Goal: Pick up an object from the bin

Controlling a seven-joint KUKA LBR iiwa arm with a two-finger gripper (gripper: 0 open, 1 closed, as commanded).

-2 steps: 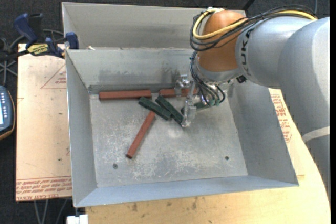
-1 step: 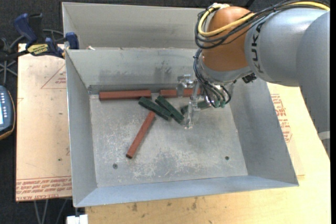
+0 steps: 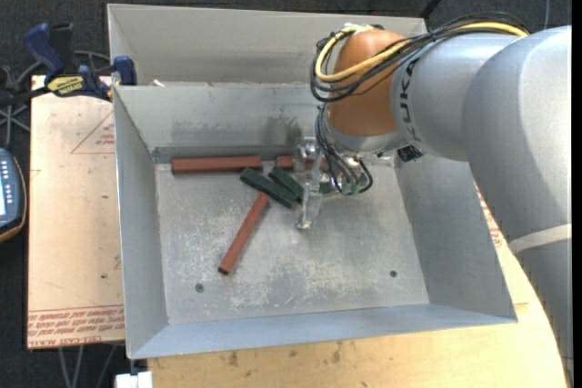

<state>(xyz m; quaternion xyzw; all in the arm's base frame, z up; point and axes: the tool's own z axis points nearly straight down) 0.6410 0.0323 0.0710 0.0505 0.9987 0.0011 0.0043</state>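
Observation:
My gripper [image 3: 307,210] is low in the middle of the bin, right at the right-hand end of a pair of dark green flat bars [image 3: 273,184] that lie side by side on the floor. A red-brown stick [image 3: 245,234] runs diagonally from under the green bars toward the front left. A longer red-brown bar [image 3: 216,164] lies flat along the back of the floor, to the gripper's left. A short red-brown piece [image 3: 285,163] shows just behind the green bars, close to the gripper.
The arm's grey body, orange cover and cables hang over the bin's back right part and hide the floor there. Bare bin floor stretches in front of and to the right of the gripper.

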